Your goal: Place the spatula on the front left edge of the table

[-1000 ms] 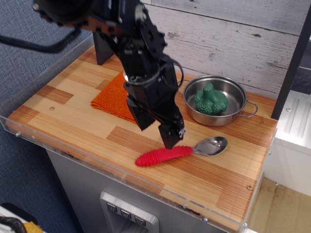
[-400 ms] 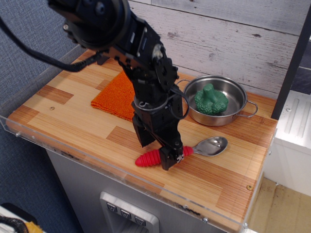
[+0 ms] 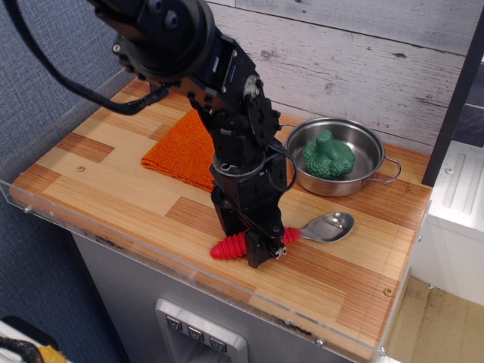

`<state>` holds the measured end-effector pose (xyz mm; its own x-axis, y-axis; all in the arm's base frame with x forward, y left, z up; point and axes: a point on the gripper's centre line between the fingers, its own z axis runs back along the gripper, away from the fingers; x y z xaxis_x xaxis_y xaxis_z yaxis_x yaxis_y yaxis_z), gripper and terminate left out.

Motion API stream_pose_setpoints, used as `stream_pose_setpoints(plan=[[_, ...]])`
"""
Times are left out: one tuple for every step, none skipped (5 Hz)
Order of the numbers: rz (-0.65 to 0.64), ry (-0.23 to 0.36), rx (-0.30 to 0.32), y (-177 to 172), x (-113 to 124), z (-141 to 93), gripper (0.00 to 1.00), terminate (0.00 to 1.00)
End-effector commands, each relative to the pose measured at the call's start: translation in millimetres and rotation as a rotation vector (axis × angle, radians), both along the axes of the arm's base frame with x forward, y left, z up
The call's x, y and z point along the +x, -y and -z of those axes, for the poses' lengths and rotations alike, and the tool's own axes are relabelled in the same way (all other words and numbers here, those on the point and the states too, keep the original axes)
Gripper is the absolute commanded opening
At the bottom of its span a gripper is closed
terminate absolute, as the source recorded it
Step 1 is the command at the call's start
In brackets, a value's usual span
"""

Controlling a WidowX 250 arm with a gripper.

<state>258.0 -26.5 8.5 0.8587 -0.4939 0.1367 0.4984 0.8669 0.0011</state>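
The spatula [image 3: 229,246] lies flat on the table [image 3: 113,181] near the front edge, right of centre. Its red ribbed handle points left and its shiny metal head [image 3: 329,227] points right. My black gripper [image 3: 248,240] has come straight down over the middle of the handle. One finger stands behind the handle and the other finger [image 3: 262,252] stands in front of it. The jaws look open around the handle, with its middle hidden between them. The spatula rests on the wood, not lifted.
A steel pot [image 3: 336,161] holding a green toy vegetable [image 3: 327,156] stands at the back right, just behind the spatula head. An orange cloth [image 3: 181,147] lies at the back centre-left. A clear acrylic rim [image 3: 91,231] runs along the front and left edges.
My gripper has moved down and slightly left, from just above the handle to straddling it at table height. The spatula has not moved.
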Motion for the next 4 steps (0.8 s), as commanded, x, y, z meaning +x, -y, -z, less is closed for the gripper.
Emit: stream_pose_setpoints(plan=[[0.303, 0.004, -0.037, 3, -2, -12, 0.00, 0.00], [0.442, 0.040, -0.024, 3, -3, -30, 0.00, 0.00], [0.493, 0.049, -0.002, 7, -2, -44, 0.00, 0.00], [0.411, 0.035, 0.009, -4, -6, -65, 0.00, 0.00]])
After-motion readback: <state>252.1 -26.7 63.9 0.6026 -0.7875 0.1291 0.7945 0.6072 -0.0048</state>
